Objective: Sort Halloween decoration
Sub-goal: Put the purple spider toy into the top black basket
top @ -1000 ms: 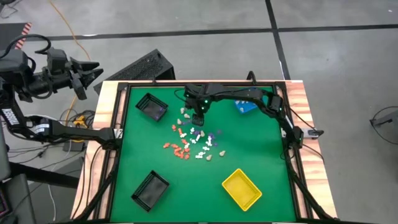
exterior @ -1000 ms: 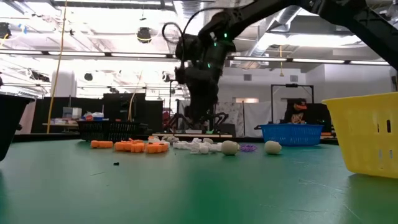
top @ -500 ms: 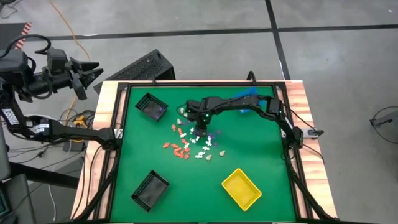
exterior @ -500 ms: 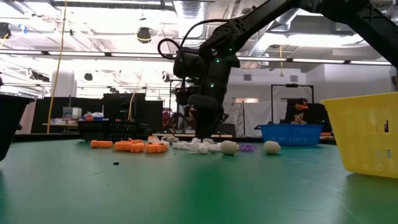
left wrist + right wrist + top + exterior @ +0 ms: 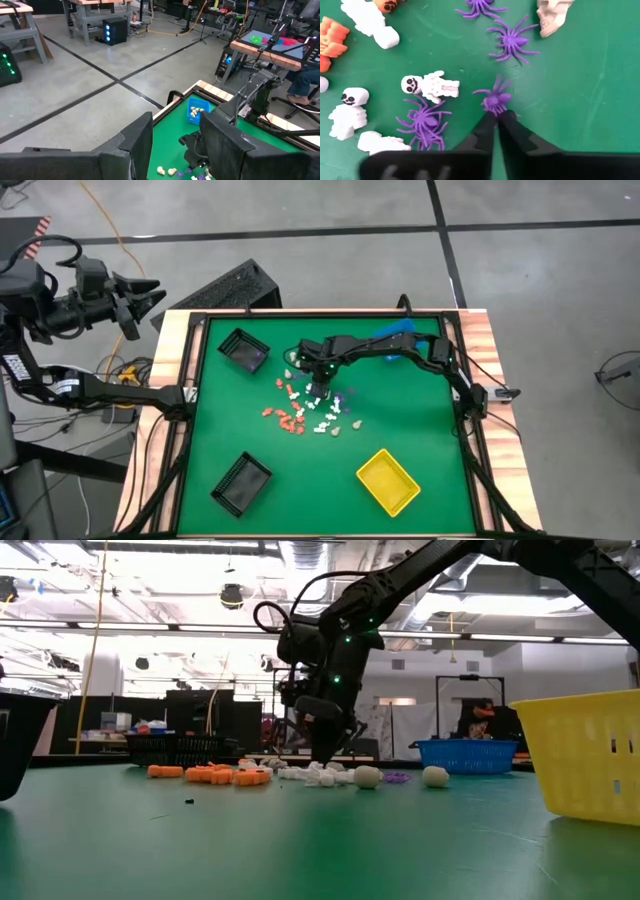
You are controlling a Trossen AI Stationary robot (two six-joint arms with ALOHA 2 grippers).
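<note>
Green table (image 5: 400, 430) centre is crowded with unsorted Halloween decoration (image 5: 300, 412); one purple spider (image 5: 494, 100) is pinched by the right gripper (image 5: 496, 116), so sorting is barely begun.

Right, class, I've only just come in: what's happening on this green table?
The right pincer is down in the heap of Halloween decoration at mid-table, its tips pinched together at a purple spider. White skeletons, more spiders and orange pieces lie loose around it. The left pincer waits open, off the table's far left corner. A yellow bin, a blue bin and two black bins stand round the heap.
</note>
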